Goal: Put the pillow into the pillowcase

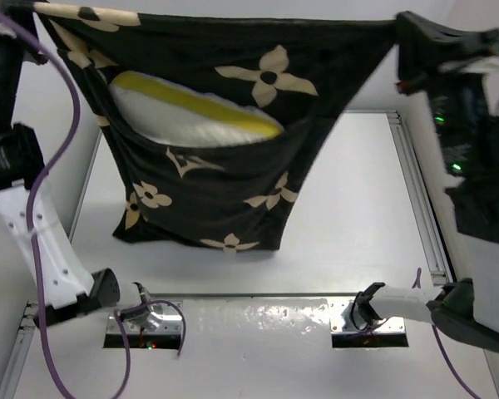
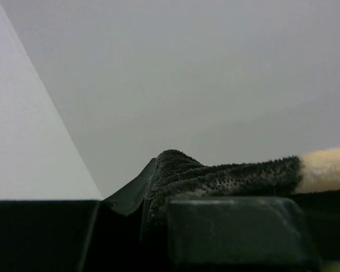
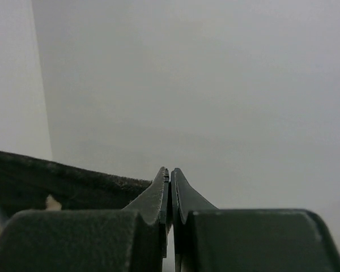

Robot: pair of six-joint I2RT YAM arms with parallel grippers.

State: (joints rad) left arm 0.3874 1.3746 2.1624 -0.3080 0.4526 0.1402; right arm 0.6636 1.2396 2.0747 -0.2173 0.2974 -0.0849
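A black pillowcase (image 1: 233, 195) with tan flower motifs hangs stretched across the top of the overhead frame, above a white desk (image 1: 362, 224). The left end effector (image 2: 158, 184), at upper left, is clamped on one top corner. The right end effector (image 3: 170, 184), at upper right, has its fingers pressed together on the other corner. The cream pillow (image 1: 183, 120), with its yellow band, sits partly inside the pillowcase's open mouth, left of centre.

Pillowcase (image 1: 233, 191) showing black, tan flower and star motifs. Pillow (image 1: 183, 120) showing cream-white, mustard-yellow band running toward 4 o'clock. Worktop (image 1: 358, 208) looking white.
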